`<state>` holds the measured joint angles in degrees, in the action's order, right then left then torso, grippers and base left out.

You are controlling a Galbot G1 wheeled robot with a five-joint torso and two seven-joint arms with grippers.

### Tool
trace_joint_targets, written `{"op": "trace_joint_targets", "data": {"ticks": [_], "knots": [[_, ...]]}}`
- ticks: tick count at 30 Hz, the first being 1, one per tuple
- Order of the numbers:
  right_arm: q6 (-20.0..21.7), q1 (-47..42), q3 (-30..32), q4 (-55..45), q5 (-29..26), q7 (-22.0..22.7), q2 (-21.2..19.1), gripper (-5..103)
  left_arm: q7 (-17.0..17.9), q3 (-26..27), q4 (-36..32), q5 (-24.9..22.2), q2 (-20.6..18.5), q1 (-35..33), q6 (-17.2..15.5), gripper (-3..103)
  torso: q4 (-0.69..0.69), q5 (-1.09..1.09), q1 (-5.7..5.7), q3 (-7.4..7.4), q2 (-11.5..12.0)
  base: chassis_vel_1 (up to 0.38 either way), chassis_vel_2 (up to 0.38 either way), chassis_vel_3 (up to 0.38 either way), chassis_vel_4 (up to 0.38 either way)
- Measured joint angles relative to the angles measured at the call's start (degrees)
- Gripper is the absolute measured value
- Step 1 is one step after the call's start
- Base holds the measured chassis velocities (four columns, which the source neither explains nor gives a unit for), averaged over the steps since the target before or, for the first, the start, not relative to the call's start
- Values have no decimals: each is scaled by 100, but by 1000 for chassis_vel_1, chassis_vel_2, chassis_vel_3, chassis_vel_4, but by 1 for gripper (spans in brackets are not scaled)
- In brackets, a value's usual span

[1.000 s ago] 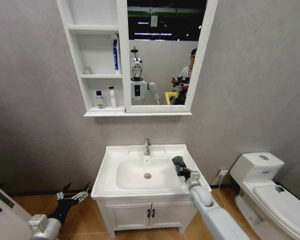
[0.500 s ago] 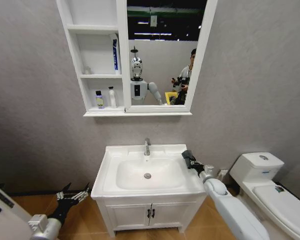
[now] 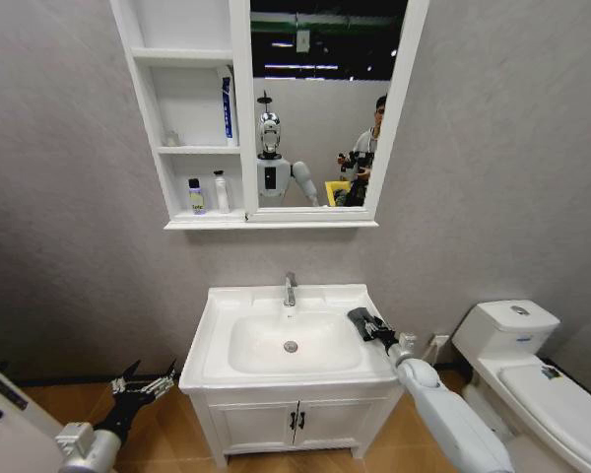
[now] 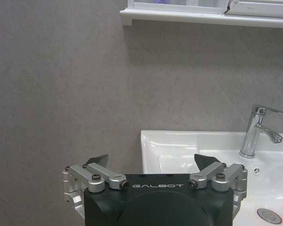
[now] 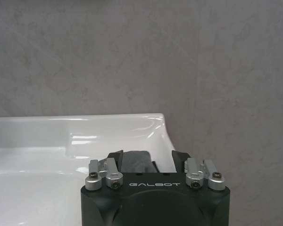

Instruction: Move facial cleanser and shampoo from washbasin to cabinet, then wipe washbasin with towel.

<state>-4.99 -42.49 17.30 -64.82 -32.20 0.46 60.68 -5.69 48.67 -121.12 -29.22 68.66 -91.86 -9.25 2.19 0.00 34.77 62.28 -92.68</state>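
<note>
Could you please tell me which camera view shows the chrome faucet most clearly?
The left wrist view: the faucet stands in side profile, spout and lever distinct, on the washbasin. The head view shows it small at the basin's back edge.

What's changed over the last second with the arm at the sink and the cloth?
The right tool, shut on the towel, swept from the washbasin bowl's right edge out to the rim's far right corner, then came back slightly toward the bowl. It is now opening to let go of the towel. The left tool stayed parked low beside the vanity, open; the bottles in the cabinet did not move.
</note>
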Motion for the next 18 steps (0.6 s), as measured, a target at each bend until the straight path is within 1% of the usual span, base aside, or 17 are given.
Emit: {"op": "trace_joint_targets", "data": {"ticks": [1,2,3,4,5,6,7,8,9,10,11,12,13,14,15,16,18], "knots": [[41,-300,232,-425,155,256,2,63,0,0,0,0,0,0,0,100,-1,0,0,0,0,0,0,0,0],[132,-619,509,-860,335,419,15,68,0,0,0,0,0,0,0,100,0,0,0,0,0,0,0,0,0],[225,-892,772,-1246,483,521,30,74,0,0,0,0,0,0,0,100,0,1,0,0,0,0,0,0,0],[225,-892,772,-1246,483,521,30,74,0,0,0,0,0,0,0,100,0,1,0,0,0,0,0,0,0],[343,-1301,1150,-1842,667,643,66,79,-1,0,-1,0,0,0,-1,100,2,-1,0,-1,0,0,0,0,0],[441,-1683,1489,-2411,827,685,119,84,0,0,0,0,0,0,-1,100,2,1,0,-1,0,0,0,0,0],[441,-1683,1489,-2411,827,685,119,84,0,0,0,0,0,0,-1,100,2,1,0,-1,0,0,0,0,0],[474,-2033,1765,-2862,959,666,185,89,0,0,-1,0,0,0,-1,100,0,-4,0,-2,0,0,0,0,0],[457,-2446,2013,-3268,1059,583,295,95,0,0,0,0,0,0,0,100,0,-8,0,-2,-1,0,0,0,0],[398,-2918,2196,-3616,1134,488,474,98,-1,-1,0,0,0,0,-1,100,1,-6,-1,-2,0,0,0,0,0],[398,-2918,2196,-3616,1134,488,474,98,-1,-1,0,0,0,0,-1,100,1,-6,-1,-2,0,0,0,0,0],[285,-3583,2360,-4029,1184,377,760,99,1,0,0,0,1,0,-1,100,3,7,0,-2,0,0,0,0,0],[221,-4007,2424,-4326,1203,319,940,100,-1,0,-1,0,0,0,-1,100,5,6,-1,-2,0,0,0,0,0],[148,-4479,2430,-4668,1247,276,1113,100,-1,-1,0,0,0,0,-1,100,6,-3,-2,-2,-1,0,0,0,0],[76,-4850,2388,-4928,1343,256,1231,100,0,0,0,0,0,0,0,100,5,-3,-2,-2,-1,0,0,0,0],[76,-4850,2388,-4928,1343,256,1231,100,0,0,0,0,0,0,0,100,5,-3,-2,-2,-1,0,0,0,0],[-124,-5513,2298,-5393,1640,234,1428,100,1,1,0,0,0,0,-1,100,1,1,-2,-2,-1,0,0,0,0]]}}
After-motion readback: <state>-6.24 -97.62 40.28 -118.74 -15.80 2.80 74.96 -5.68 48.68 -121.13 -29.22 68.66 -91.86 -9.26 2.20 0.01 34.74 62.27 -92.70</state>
